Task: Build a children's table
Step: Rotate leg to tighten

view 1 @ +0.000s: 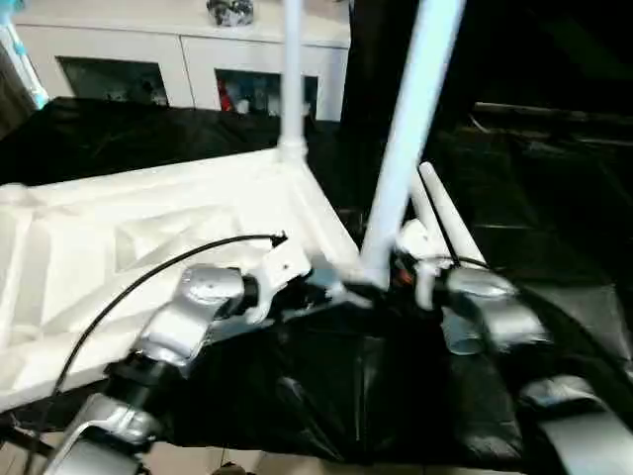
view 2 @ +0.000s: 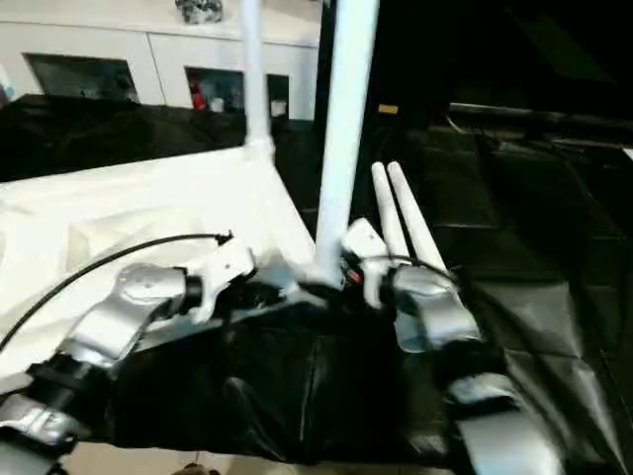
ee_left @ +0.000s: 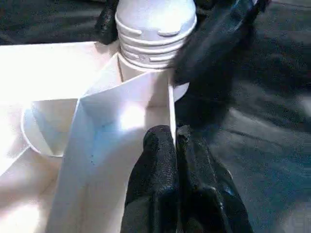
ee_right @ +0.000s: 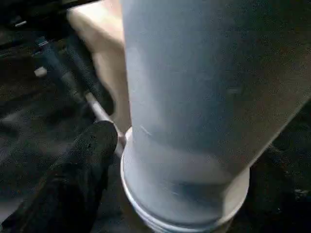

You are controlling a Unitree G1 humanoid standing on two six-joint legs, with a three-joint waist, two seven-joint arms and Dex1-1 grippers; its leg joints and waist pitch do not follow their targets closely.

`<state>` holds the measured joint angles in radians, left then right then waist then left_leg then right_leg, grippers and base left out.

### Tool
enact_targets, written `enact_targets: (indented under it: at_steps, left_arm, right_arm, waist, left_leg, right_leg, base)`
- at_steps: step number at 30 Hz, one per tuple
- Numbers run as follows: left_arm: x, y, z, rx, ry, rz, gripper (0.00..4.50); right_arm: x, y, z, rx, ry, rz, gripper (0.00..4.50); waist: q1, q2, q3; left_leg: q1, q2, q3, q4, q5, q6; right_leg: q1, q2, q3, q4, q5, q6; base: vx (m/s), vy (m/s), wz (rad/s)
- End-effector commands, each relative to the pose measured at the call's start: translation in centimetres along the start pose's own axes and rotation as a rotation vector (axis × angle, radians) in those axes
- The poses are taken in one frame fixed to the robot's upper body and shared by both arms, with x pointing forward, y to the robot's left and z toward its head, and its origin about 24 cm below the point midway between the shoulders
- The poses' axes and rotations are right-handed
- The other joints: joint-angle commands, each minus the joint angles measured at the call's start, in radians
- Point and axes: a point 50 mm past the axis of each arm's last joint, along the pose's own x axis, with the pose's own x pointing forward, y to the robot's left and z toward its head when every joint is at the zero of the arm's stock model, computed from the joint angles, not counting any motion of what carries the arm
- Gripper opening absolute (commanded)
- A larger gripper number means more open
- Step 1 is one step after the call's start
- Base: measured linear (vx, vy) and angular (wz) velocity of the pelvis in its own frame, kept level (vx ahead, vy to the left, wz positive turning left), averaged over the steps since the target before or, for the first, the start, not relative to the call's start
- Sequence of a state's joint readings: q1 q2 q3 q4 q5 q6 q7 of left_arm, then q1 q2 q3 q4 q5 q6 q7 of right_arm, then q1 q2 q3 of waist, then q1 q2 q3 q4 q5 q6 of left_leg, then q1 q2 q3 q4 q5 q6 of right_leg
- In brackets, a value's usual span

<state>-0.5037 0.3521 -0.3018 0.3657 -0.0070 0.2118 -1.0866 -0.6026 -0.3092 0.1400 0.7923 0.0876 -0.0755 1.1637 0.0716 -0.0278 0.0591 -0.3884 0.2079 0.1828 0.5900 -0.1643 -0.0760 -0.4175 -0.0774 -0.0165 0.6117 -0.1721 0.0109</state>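
Observation:
The white tabletop (view 1: pixel 148 228) lies ribbed side up on the left of the black-draped work table. One white leg (view 1: pixel 292 79) stands upright in its far corner socket. A second leg (view 1: pixel 407 148) rises from the near right corner socket and leans to the right; its ribbed base (ee_left: pixel 155 29) sits at the socket. My left gripper (ee_left: pixel 176 136) is shut on the tabletop's thin rim wall just beside that socket. My right gripper (view 1: pixel 391 269) is open around the base of the leaning leg, one black finger (ee_right: pixel 87 160) standing just off the tube (ee_right: pixel 204 97).
Two loose white legs (view 2: pixel 404 213) lie side by side on the black cloth (view 1: pixel 396 386) just right of the tabletop, beside my right wrist. A white glass-door cabinet (view 1: pixel 178 59) stands behind the table. The table's front edge runs close below my forearms.

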Motion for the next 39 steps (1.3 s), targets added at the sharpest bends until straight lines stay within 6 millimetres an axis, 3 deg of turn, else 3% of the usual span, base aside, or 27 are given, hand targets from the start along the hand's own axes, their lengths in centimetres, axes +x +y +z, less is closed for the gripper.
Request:
enact_targets:
  at_steps: [1,2,3,6,13,16,17,18,20,21,22,24,27,30,31,34,36,39]
  left_arm:
    - [0.5,-0.5,1.4,0.056,-0.06,-0.047,0.0]
    - [0.4,-0.6,1.4,0.057,-0.061,-0.056,0.0]
    - [0.3,-0.7,1.4,0.058,-0.06,-0.064,0.0]
    - [0.1,-0.9,1.2,0.051,-0.057,-0.078,0.0]
    - [0.4,-0.4,0.8,0.033,-0.049,-0.026,0.0]
    - [0.6,-0.1,0.9,0.021,-0.054,0.014,0.0]
    - [0.6,0.1,1.0,0.013,-0.057,0.038,0.0]
    - [0.8,0.6,1.4,0.001,-0.062,0.101,0.0]
    - [1.3,1.5,2.0,-0.028,-0.062,0.222,0.0]
    - [1.3,1.5,2.0,-0.028,-0.062,0.223,0.0]
    - [1.7,1.9,2.5,-0.045,-0.063,0.291,0.0]
    - [2.1,2.1,2.9,-0.058,-0.069,0.335,0.0]
    - [2.6,2.3,3.5,-0.085,-0.079,0.403,0.0]
    - [3.2,2.6,3.9,-0.115,-0.084,0.474,0.0]
    - [3.5,2.7,4.0,-0.116,-0.086,0.493,0.0]
    - [3.6,2.7,4.1,-0.119,-0.091,0.492,0.0]
    - [3.9,2.1,4.1,-0.092,-0.1,0.431,0.0]
    - [3.8,1.8,4.0,-0.073,-0.093,0.394,0.0]
  right_arm:
    - [0.6,0.7,0.3,-0.013,-0.005,0.08,3.61]
    - [0.5,0.7,0.3,-0.014,-0.002,0.098,3.5]
    - [0.5,0.8,0.3,-0.019,0.004,0.114,3.41]
    - [0.6,0.9,0.3,-0.027,0.01,0.135,3.21]
    - [1.4,1.6,0.0,0.007,-0.008,0.143,2.82]
    - [1.8,1.5,-0.1,0.028,-0.018,0.107,2.77]
    - [2.1,1.5,-0.2,0.041,-0.023,0.082,2.76]
    - [2.9,1.0,-0.3,0.072,-0.035,-0.028,2.76]
    - [4.3,0.3,-0.3,0.136,-0.048,-0.223,2.75]
    - [4.3,0.3,-0.3,0.137,-0.048,-0.224,2.75]
    - [5.2,-0.1,-0.2,0.195,-0.065,-0.351,2.75]
    - [5.9,-0.4,0.0,0.244,-0.08,-0.438,2.75]
    - [6.7,-0.6,0.4,0.3,-0.09,-0.548,2.75]
    - [7.6,-0.4,0.9,0.258,-0.089,-0.567,2.75]
    - [7.8,-0.3,1.2,0.249,-0.105,-0.559,2.75]
    - [7.9,-0.3,1.3,0.242,-0.109,-0.568,3.44]
    - [7.5,-0.7,1.8,0.238,-0.151,-0.561,3.47]
    - [7.1,-0.9,1.8,0.204,-0.14,-0.559,3.85]
  waist:
    - [0.001,-0.003,-0.072]
    - [0.001,-0.003,-0.072]
    - [-0.001,-0.015,-0.072]
    - [0.002,-0.008,-0.07]
    - [0.002,-0.009,-0.072]
    - [0.002,-0.01,-0.069]
    - [0.002,-0.011,-0.068]
    - [0.001,-0.005,-0.067]
    - [-0.005,-0.008,-0.066]
    - [-0.009,-0.006,-0.064]
    - [-0.017,-0.005,-0.066]
    - [-0.022,-0.003,-0.067]
    - [-0.029,-0.001,-0.068]
    - [-0.026,-0.002,-0.073]
    - [-0.023,-0.004,-0.075]
    - [-0.016,-0.002,-0.08]
    - [-0.011,-0.002,-0.08]
    - [-0.01,0.002,-0.079]
  left_leg:
    - [0.02,0.018,0.005,-0.065,-0.216,0.067]
    - [0.02,0.019,0.004,-0.066,-0.224,0.064]
    - [0.021,0.018,0.006,-0.065,-0.237,0.059]
    - [0.023,0.02,0.004,-0.068,-0.25,0.047]
    - [0.022,0.018,0.003,-0.067,-0.233,0.045]
    - [0.023,0.017,0.002,-0.07,-0.256,0.035]
    - [0.023,0.017,0.002,-0.071,-0.263,0.033]
    - [0.025,0.018,0.001,-0.072,-0.266,0.02]
    - [0.025,0.015,-0.001,-0.074,-0.297,-0.001]
    - [0.025,0.014,-0.001,-0.076,-0.303,-0.01]
    - [0.022,0.013,-0.007,-0.077,-0.313,-0.025]
    - [0.023,0.012,-0.008,-0.077,-0.329,-0.028]
    - [0.024,0.011,-0.007,-0.076,-0.332,-0.025]
    - [0.022,0.011,-0.004,-0.073,-0.297,-0.015]
    - [0.018,0.01,-0.002,-0.07,-0.263,0.004]
    - [0.016,0.01,0.0,-0.065,-0.2,0.027]
    - [0.015,0.01,0.002,-0.063,-0.175,0.047]
    - [0.019,0.011,0.003,-0.063,-0.176,0.053]
  right_leg:
    - [0.048,-0.041,0.016,-0.061,-0.151,-0.259]
    - [0.047,-0.041,0.016,-0.062,-0.165,-0.258]
    - [0.046,-0.041,0.016,-0.065,-0.19,-0.253]
    - [0.043,-0.042,0.017,-0.066,-0.224,-0.243]
    - [0.045,-0.041,0.017,-0.063,-0.195,-0.242]
    - [0.044,-0.042,0.018,-0.068,-0.241,-0.23]
    - [0.044,-0.043,0.018,-0.07,-0.256,-0.226]
    - [0.039,-0.045,0.02,-0.07,-0.274,-0.219]
    - [0.037,-0.045,0.02,-0.074,-0.33,-0.205]
    - [0.036,-0.044,0.02,-0.076,-0.348,-0.201]
    - [0.037,-0.044,0.016,-0.078,-0.375,-0.186]
    - [0.036,-0.044,0.015,-0.081,-0.386,-0.177]
    - [0.032,-0.04,0.016,-0.08,-0.348,-0.186]
    - [0.037,-0.038,0.016,-0.076,-0.272,-0.196]
    - [0.041,-0.039,0.016,-0.071,-0.215,-0.206]
    - [0.046,-0.038,0.016,-0.061,-0.12,-0.224]
    - [0.049,-0.037,0.015,-0.055,-0.064,-0.244]
    - [0.05,-0.038,0.015,-0.055,-0.06,-0.255]
  base:
    - [0.0,0.0,0.0]
    - [0.0,0.0,0.0]
    - [0.0,0.0,0.0]
    - [0.0,0.0,0.0]
    - [0.0,0.0,0.0]
    - [0.0,0.0,0.0]
    - [0.0,0.0,0.0]
    - [0.0,0.0,0.0]
    - [0.0,0.0,0.0]
    - [-0.052,-0.009,-0.04]
    - [0.0,0.0,0.0]
    - [0.0,0.0,0.0]
    - [0.0,0.0,0.0]
    - [0.0,0.0,0.0]
    - [0.0,0.0,0.0]
    - [0.0,0.0,0.0]
    - [0.0,0.0,0.0]
    - [0.0,0.0,0.0]
